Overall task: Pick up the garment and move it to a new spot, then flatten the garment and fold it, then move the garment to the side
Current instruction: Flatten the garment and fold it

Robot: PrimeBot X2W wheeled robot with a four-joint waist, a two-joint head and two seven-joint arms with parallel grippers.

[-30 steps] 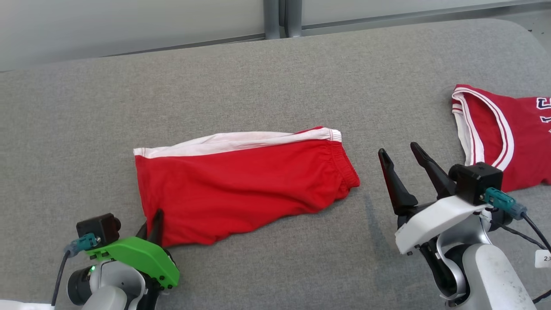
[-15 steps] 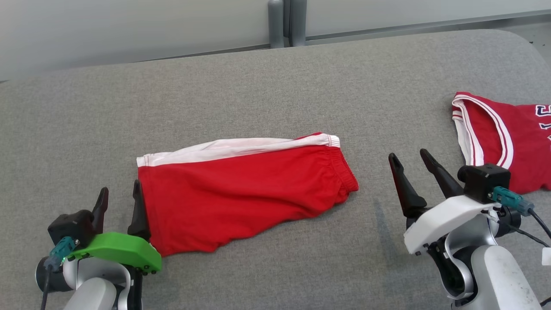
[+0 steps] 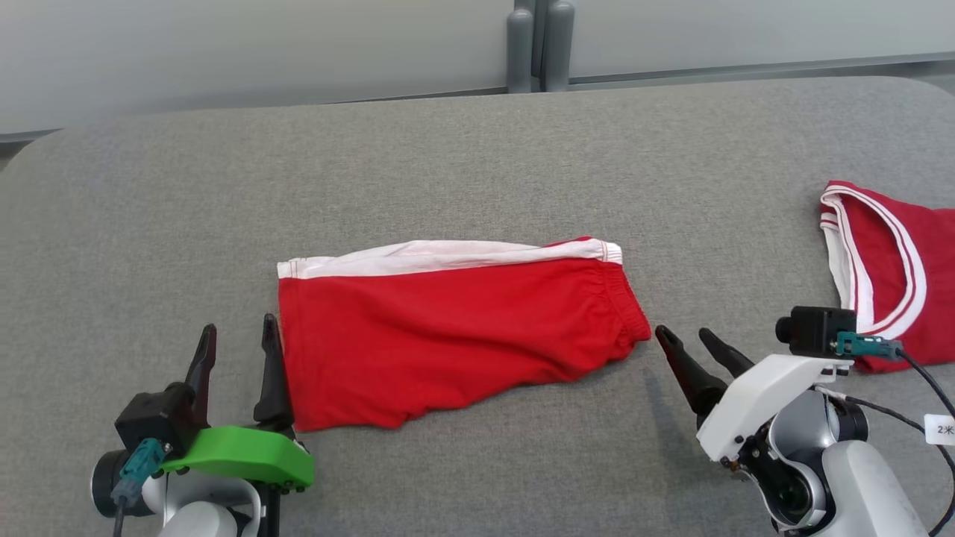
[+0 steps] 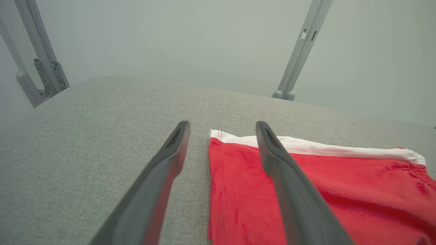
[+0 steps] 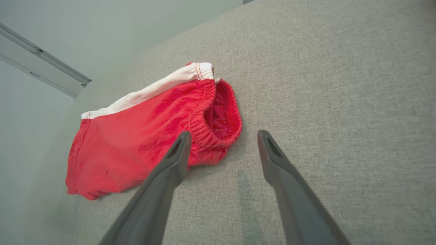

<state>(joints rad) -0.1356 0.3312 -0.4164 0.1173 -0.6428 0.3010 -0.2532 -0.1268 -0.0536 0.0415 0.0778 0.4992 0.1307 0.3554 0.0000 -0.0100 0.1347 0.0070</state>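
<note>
The grey cloth-covered worktop (image 3: 477, 164) spreads ahead of both tools and out to either side of them. The garment (image 3: 448, 328), a pair of red shorts with a white side stripe, lies flat on it in the stretch between the two tools, its length running from one tool toward the other. Its leg hem sits just beside the left tool (image 3: 239, 324), on that tool's inner side. Its gathered elastic waistband ends just ahead of the right tool (image 3: 683, 332). The white stripe runs along the edge farthest from both tools. A red jersey (image 3: 936, 253) with white trim lies on the outer side of the right tool, well apart from the garment and cut off by the picture's edge.

The left tool has its two dark fingers spread and grips nothing. In the left wrist view the left tool (image 4: 222, 124) straddles the hem corner of the garment (image 4: 323, 183): one finger is over bare worktop and the other crosses the red cloth, though whether it touches is hard to tell from this angle. The right tool is likewise spread and empty. In the right wrist view the right tool (image 5: 223, 133) has one finger at the waistband opening of the garment (image 5: 136, 139) and the other over bare worktop. Far beyond both sets of fingertips, two grey posts (image 3: 541, 45) stand at the worktop's far edge.
</note>
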